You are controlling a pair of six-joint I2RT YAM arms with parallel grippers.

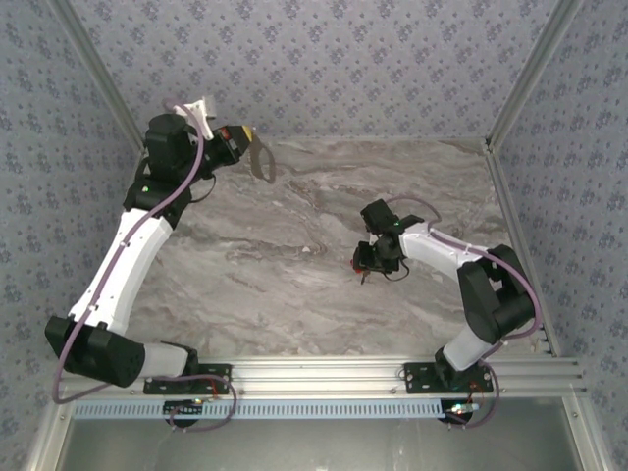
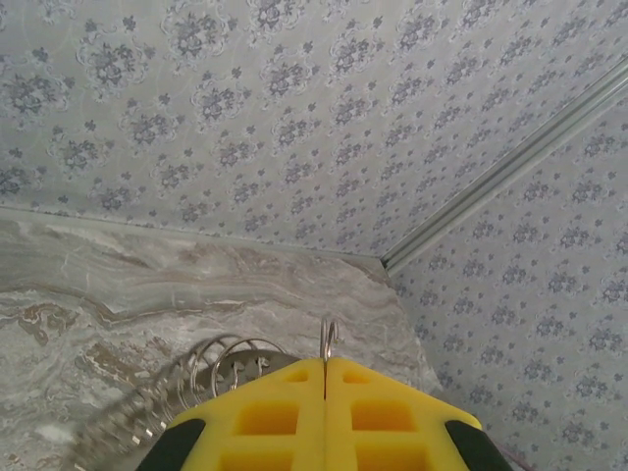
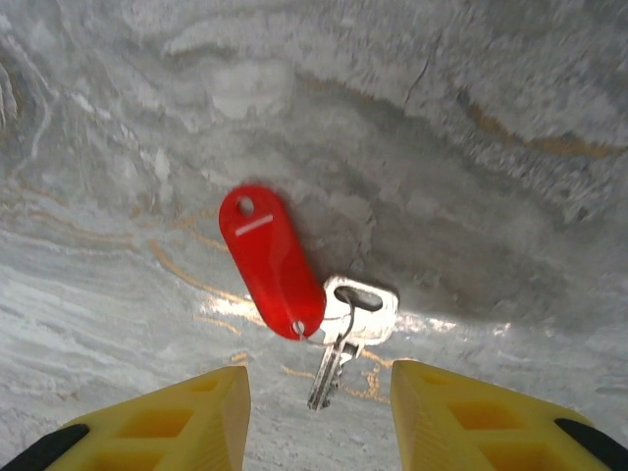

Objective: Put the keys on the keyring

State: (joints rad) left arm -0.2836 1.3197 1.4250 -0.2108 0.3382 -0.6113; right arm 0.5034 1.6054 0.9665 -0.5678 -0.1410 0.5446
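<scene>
The step in hand looks to be the pickup of the keys (image 3: 275,265), a bright red oval plastic tag joined to a small silvery metal key. They lie flat on the grey-veined marble counter (image 3: 471,118), just ahead of the right tool (image 3: 321,383), whose yellow fingers stand wide apart on either side of the key's blade. To do it well, I would lower the tool over the red tag rather than the thin blade. It should close across the tag's narrow width and leave the holed far end free, since that hole is probably what must meet the ring. The left tool (image 2: 325,368) is pinched closed on the keyring (image 2: 329,339), a large loop strung with many small metal rings, at the far left corner of the counter and well apart from the keys. Most of that loop hangs in view beyond the yellow fingers, but where its opening lies cannot be told. The silvery coils beside them are its small rings.
</scene>
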